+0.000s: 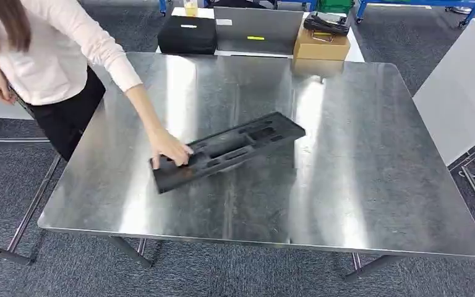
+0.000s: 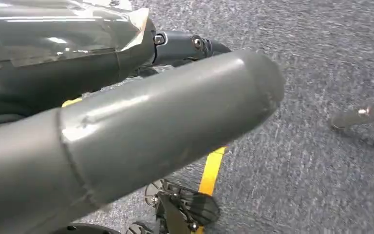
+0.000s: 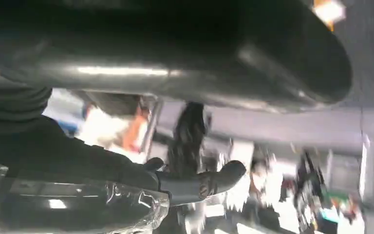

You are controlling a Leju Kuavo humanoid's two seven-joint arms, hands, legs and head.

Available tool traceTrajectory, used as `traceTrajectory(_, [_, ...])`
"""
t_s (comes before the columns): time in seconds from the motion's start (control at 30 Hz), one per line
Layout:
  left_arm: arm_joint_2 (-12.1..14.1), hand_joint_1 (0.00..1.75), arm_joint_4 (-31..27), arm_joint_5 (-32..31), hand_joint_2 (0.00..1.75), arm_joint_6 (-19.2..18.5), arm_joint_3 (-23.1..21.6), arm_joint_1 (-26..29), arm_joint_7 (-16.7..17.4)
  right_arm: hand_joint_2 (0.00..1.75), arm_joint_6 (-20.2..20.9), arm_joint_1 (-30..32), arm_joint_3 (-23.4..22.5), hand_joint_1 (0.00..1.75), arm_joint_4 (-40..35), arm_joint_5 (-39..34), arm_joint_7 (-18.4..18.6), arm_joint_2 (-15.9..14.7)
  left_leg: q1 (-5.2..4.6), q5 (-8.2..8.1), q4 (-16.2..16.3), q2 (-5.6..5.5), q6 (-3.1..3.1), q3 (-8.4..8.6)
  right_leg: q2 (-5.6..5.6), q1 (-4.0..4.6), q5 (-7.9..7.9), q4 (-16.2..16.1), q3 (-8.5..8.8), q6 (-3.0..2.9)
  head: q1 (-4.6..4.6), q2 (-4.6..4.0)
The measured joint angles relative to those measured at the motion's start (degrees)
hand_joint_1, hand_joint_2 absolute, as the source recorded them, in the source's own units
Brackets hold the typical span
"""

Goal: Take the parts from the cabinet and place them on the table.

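One black part (image 1: 229, 150) mid-table (image 1: 377, 185), person's hand (image 1: 170, 148) on it | margins bare | both hands' fingers: cannot tell

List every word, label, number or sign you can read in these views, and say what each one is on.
No text is readable.
Black case: a small white label, too small to read.
Grey panel: a yellow sticker, with no legible writing.
Cardboard box: no legible print.
Right wrist view: the background is too blurred to read.

A person (image 1: 49, 62) in a pale top leans over from the side. Beyond the far edge sit a black case (image 1: 187, 34) and a cardboard box (image 1: 321, 44). Grey carpet (image 1: 12, 192) below.
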Motion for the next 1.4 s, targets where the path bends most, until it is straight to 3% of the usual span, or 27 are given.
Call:
traceTrajectory(0.17, [1.4,0.0,0.04,-0.82,0.0,-2.18,-2.03,-0.05,1.2,0.0,0.02,-0.7,-4.05,0.0,1.48,-2.98,-2.68,8.13,0.22,-0.15,0.0,0.11,-0.24,0.11,0.18,0.07,-0.11,0.01,0.11,-0.16,0.07,0.0])
traceTrajectory(0.3, [2.95,0.0,0.02,-3.76,0.0,-3.06,-5.09,-0.16,3.08,0.0,0.5,-1.58,-7.45,0.0,7.53,-4.59,-11.47,14.3,0.3,-0.31,-0.03,0.15,-0.46,0.39,0.25,0.1,-0.35,0.0,0.22,-0.39,0.05,0.0])
traceTrajectory(0.4, [3.72,0.0,0.0,-4.22,0.0,-3.13,-6.36,-0.21,3.28,0.0,0.66,-2.02,-9.14,0.0,10.54,-5.14,-13.12,16.65,0.29,-0.33,-0.04,0.14,-0.48,0.45,0.25,0.09,-0.39,0.03,0.28,-0.41,0.02,0.0])
traceTrajectory(0.47, [4.24,0.0,-0.02,-4.67,0.0,-3.65,-6.86,-0.26,3.36,0.0,3.22,-2.31,-9.8,0.0,12.0,-4.98,-15.18,17.71,0.32,-0.33,-0.04,0.14,-0.49,0.45,0.26,0.1,-0.4,0.03,0.28,-0.4,0.02,0.0])
traceTrajectory(0.5, [4.46,0.0,-0.04,-5.0,0.0,-4.15,-7.26,-0.35,3.5,1.75,5.34,-2.32,-9.82,0.0,12.76,-4.7,-16.36,18.5,0.33,-0.34,-0.04,0.14,-0.5,0.44,0.26,0.1,-0.43,0.04,0.28,-0.41,0.04,0.0])
traceTrajectory(0.57, [5.0,0.0,-0.11,-5.92,0.0,-4.99,-7.78,-0.8,4.11,1.75,9.3,-2.61,-9.82,0.0,13.82,-4.68,-18.65,20.28,0.33,-0.38,-0.04,0.14,-0.57,0.45,0.26,0.1,-0.44,0.04,0.28,-0.41,0.02,0.0])
traceTrajectory(0.6, [5.34,0.0,-0.11,-6.68,0.0,-5.31,-8.09,-1.17,4.63,0.0,11.09,-2.76,-9.82,0.0,14.38,-3.94,-19.03,21.36,0.34,-0.38,-0.04,0.14,-0.57,0.45,0.26,0.1,-0.44,0.04,0.28,-0.42,0.04,0.0])
traceTrajectory(0.7, [6.03,0.0,-0.26,-7.76,0.0,-6.04,-9.12,-2.04,5.68,0.0,15.66,-2.99,-9.54,0.0,15.8,-2.99,-19.39,24.87,0.42,-0.39,-0.04,0.13,-0.6,0.46,0.26,0.18,-0.46,0.05,0.31,-0.45,0.02,0.0])
traceTrajectory(0.83, [6.54,0.0,-0.44,-7.73,0.0,-6.03,-9.16,-2.1,5.57,0.0,17.55,-3.02,-8.92,0.0,16.92,-2.14,-18.45,28.12,0.42,-0.43,-0.05,0.15,-0.66,0.51,0.27,0.18,-0.51,0.06,0.35,-0.52,0.04,0.0])
traceTrajectory(1.0, [6.71,0.0,-0.44,-7.63,0.0,-5.84,-9.12,-1.33,3.45,0.0,17.05,-2.98,-7.68,0.0,17.31,-0.24,-18.34,29.85,-0.03,-0.97,0.32,0.14,0.07,0.51,0.28,-0.41,-0.63,-0.1,0.9,-0.15,0.0,0.0])
traceTrajectory(1.07, [6.67,0.0,-0.44,-7.74,0.0,-5.71,-9.14,-1.24,3.1,0.0,16.85,-3.07,-7.18,0.0,17.33,-0.11,-18.4,30.22,0.17,-0.74,-0.38,0.14,0.52,0.88,0.27,-0.16,-0.79,-0.38,0.9,0.25,0.0,0.0])
traceTrajectory(1.1, [6.51,0.0,-0.44,-7.76,0.0,-5.71,-9.14,-1.18,3.06,0.0,16.79,-2.99,-7.07,0.0,17.35,-0.09,-18.43,30.24,0.62,-0.41,-1.01,0.3,0.8,1.4,0.24,-0.34,-1.22,0.82,0.89,0.32,0.07,0.0])
traceTrajectory(1.13, [6.4,0.0,-0.44,-7.78,0.0,-5.66,-9.14,-1.18,3.04,0.0,16.72,-3.01,-6.96,0.0,17.38,-0.07,-18.51,30.33,0.71,-0.44,-1.2,0.38,1.09,1.61,0.28,-0.31,-2.74,3.33,-0.13,0.08,0.18,0.0])
traceTrajectory(1.2, [6.38,0.0,-0.44,-7.8,0.0,-5.53,-9.14,-1.18,3.04,0.0,16.72,-2.95,-6.89,0.0,17.42,-0.07,-18.53,30.46,0.68,-0.5,-1.18,0.5,1.2,1.7,0.31,-0.66,-7.42,13.12,-5.17,-0.43,0.22,0.0])
traceTrajectory(1.23, [6.36,0.0,-0.44,-7.78,0.0,-5.53,-9.14,-1.17,2.91,0.0,16.72,-2.88,-6.89,0.0,17.44,-0.11,-18.62,30.46,0.67,-0.53,-1.16,0.51,1.16,1.66,0.31,-0.73,-8.81,17.24,-7.3,-0.27,0.17,0.0])
traceTrajectory(1.27, [6.36,0.0,-0.44,-7.8,0.0,-5.55,-9.12,-1.1,2.49,0.0,16.72,-2.82,-6.89,0.0,17.46,-0.09,-19.1,30.46,0.69,-0.54,-1.15,0.51,1.14,1.68,0.31,-0.79,-8.84,18.82,-8.17,0.17,0.26,0.0])
traceTrajectory(1.3, [6.34,0.0,-0.44,-7.8,0.0,-5.58,-9.14,-1.03,2.05,0.0,16.7,-2.83,-6.87,0.0,17.46,-0.04,-19.32,30.44,0.75,-0.6,-1.12,0.5,1.02,1.71,0.3,-0.99,-7.77,17.69,-7.73,0.8,0.22,0.0])
traceTrajectory(1.33, [6.21,0.0,-0.44,-7.8,0.0,-5.55,-9.14,-1.0,1.69,0.0,16.55,-2.85,-6.78,0.0,17.46,0.09,-19.56,30.31,0.84,-0.67,-1.05,0.44,0.86,1.77,0.3,-1.16,-5.77,13.85,-5.89,1.61,0.26,0.0])
traceTrajectory(1.4, [6.06,0.0,-0.44,-7.84,0.0,-5.53,-9.12,-1.0,1.11,0.0,15.98,-3.04,-6.52,0.0,17.46,-0.07,-20.22,30.06,1.04,-0.99,-0.78,0.37,0.21,2.02,0.23,-1.84,-1.84,2.5,0.02,2.81,0.31,0.0])
